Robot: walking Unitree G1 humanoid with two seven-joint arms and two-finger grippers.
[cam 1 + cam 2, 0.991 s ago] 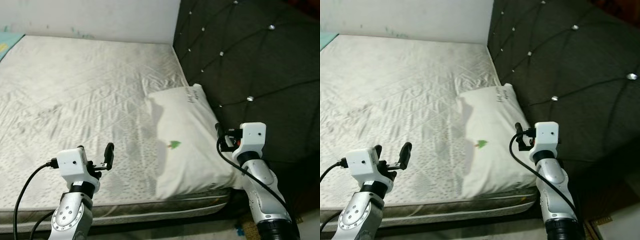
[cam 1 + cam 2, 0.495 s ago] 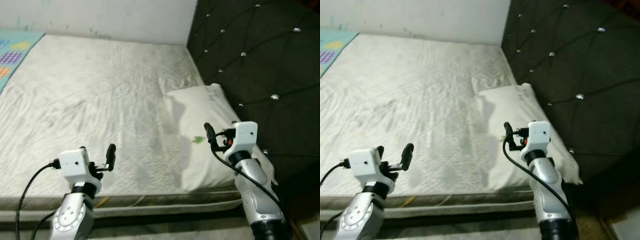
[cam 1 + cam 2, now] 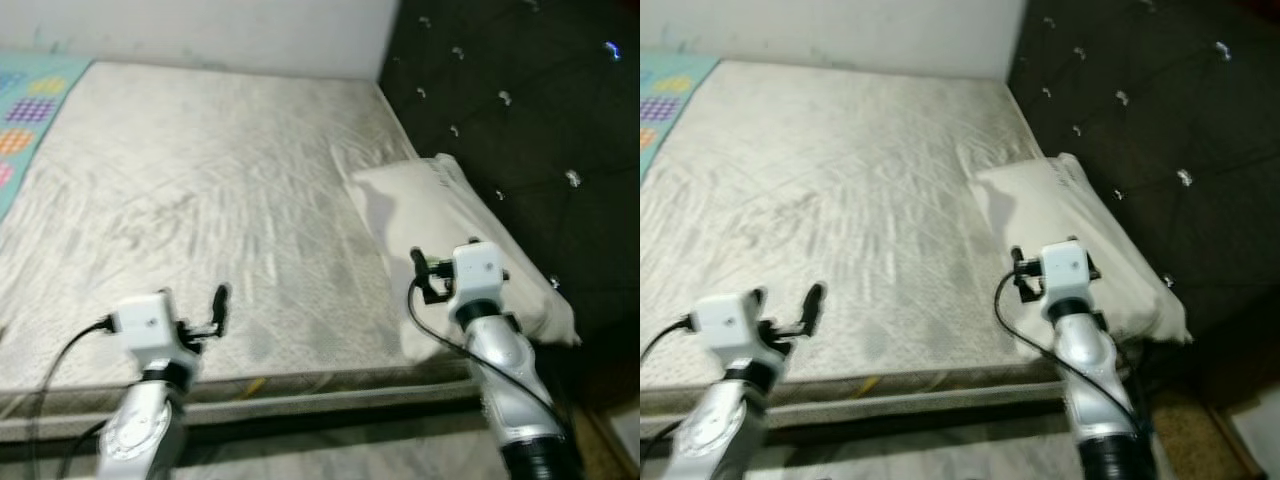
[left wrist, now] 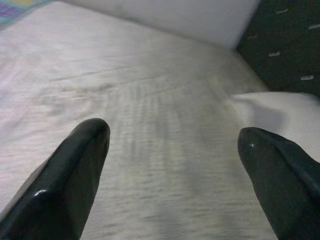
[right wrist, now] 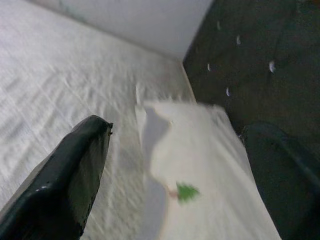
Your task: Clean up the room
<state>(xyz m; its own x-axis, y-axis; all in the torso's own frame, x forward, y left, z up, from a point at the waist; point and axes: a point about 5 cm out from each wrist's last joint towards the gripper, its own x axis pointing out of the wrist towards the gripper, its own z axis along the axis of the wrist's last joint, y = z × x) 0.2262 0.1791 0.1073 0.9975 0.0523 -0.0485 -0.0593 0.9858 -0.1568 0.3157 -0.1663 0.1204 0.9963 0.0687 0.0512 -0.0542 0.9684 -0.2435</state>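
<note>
Facing a bare mattress, grey-white and wrinkled, with a white pillow as the landmark. Lying at the mattress's right edge, tight against the dark tufted headboard, long side running along it, near corner hanging slightly past the mattress front. Printed with a small green mark, seen from the right wrist.

Right claw raised over the pillow's near end, just above the front part, not touching it. Fingers spread wide in the right wrist view, one black finger over the mattress side and the other against the headboard side, the pillow lying between and beyond them. Nothing held.

Left claw well apart from the pillow, hovering above the mattress's front edge. Fingers likewise far apart in the left wrist view, empty, aimed across the open mattress with the pillow's pale corner off toward the far finger.

Beyond the pillow, a pale wall behind the mattress. Far from the pillow, at the opposite edge, a strip of colourful patterned mat.
</note>
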